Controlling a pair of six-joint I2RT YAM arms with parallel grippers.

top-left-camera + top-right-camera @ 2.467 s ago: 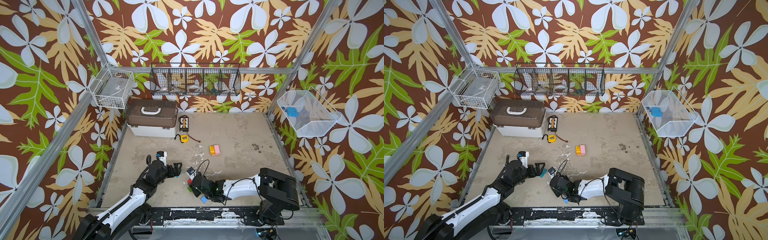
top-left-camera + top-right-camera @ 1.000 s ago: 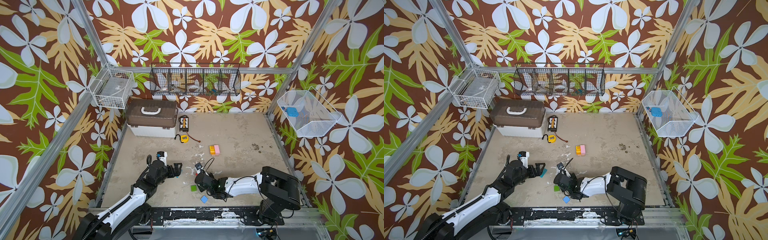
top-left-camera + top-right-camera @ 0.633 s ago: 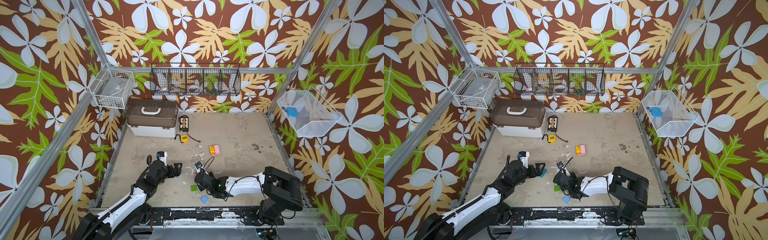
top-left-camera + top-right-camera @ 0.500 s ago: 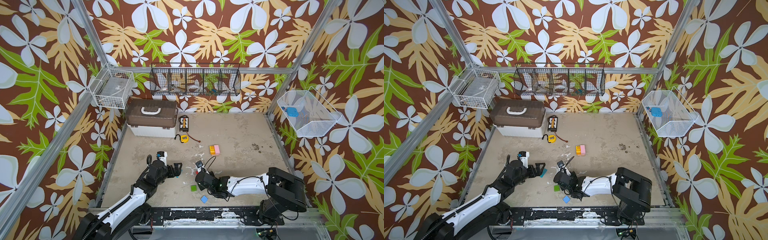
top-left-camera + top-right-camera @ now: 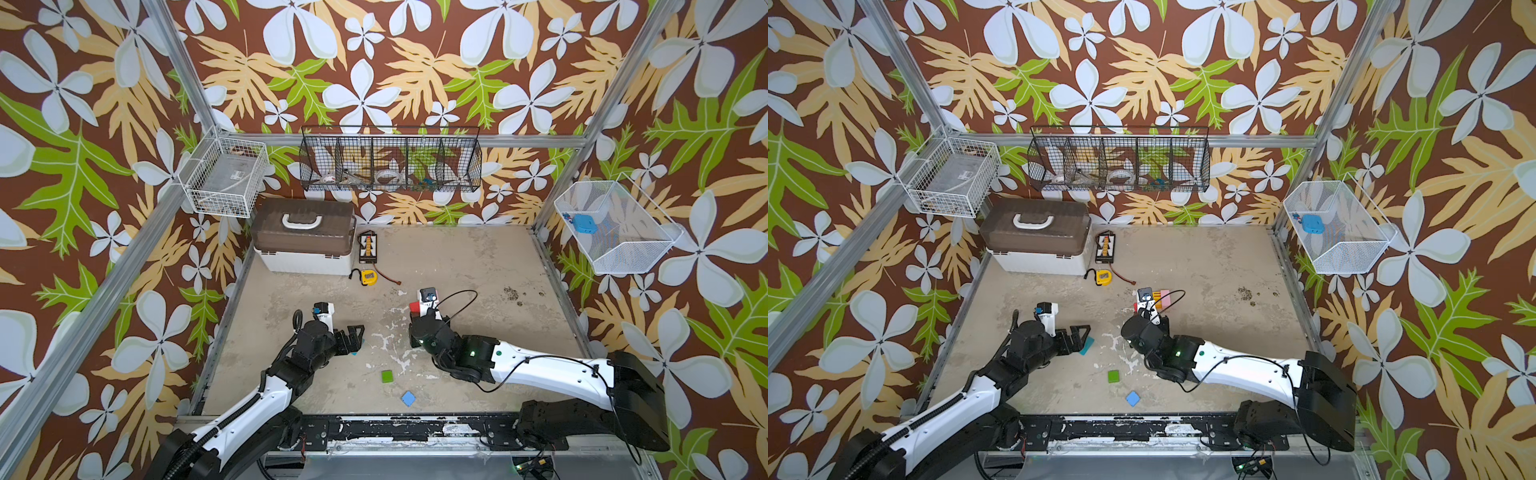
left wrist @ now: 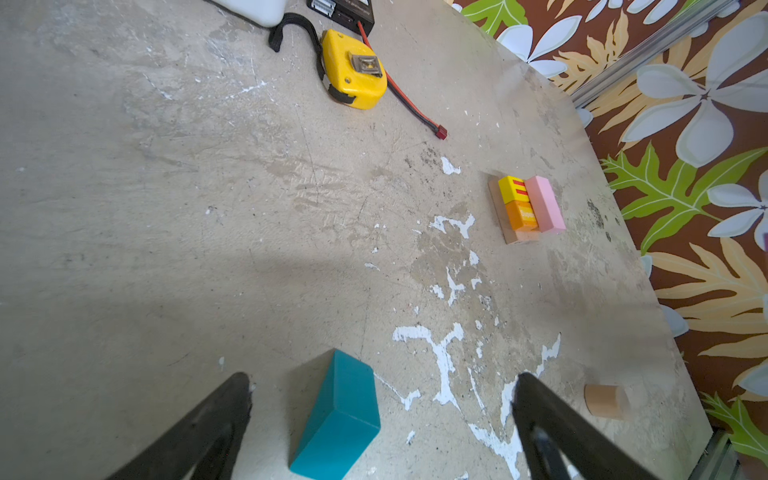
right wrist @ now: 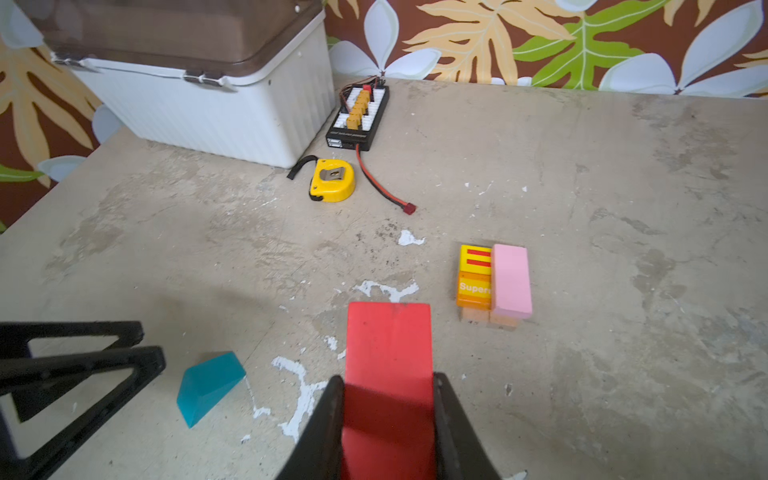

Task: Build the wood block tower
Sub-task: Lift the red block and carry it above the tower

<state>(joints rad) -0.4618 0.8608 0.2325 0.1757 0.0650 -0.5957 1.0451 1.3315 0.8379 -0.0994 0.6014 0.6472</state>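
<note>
My right gripper (image 7: 388, 388) is shut on a red block (image 7: 388, 353), which sticks out ahead of the fingers and shows in a top view as a red block (image 5: 414, 306) too. Just beyond it, slightly right, stands the tower (image 7: 494, 282): a plain wood base bearing yellow, orange and pink blocks (image 5: 1162, 297). My left gripper (image 6: 382, 382) is open and empty over the floor. A teal block (image 6: 338, 415) lies between its fingers without touching them. It is the same teal block (image 5: 1087, 345) beside the left gripper (image 5: 1079, 334).
A green block (image 5: 387, 376) and a blue block (image 5: 408, 399) lie near the front edge. A wood cylinder (image 6: 604, 401) sits right of the left gripper. Further back are a yellow tape measure (image 5: 368, 277), a black connector board (image 5: 368, 248) and a brown-lidded white box (image 5: 305, 241).
My right gripper has carried the red block away from the green block, toward the back and up to the tower. The left arm has stayed still.
</note>
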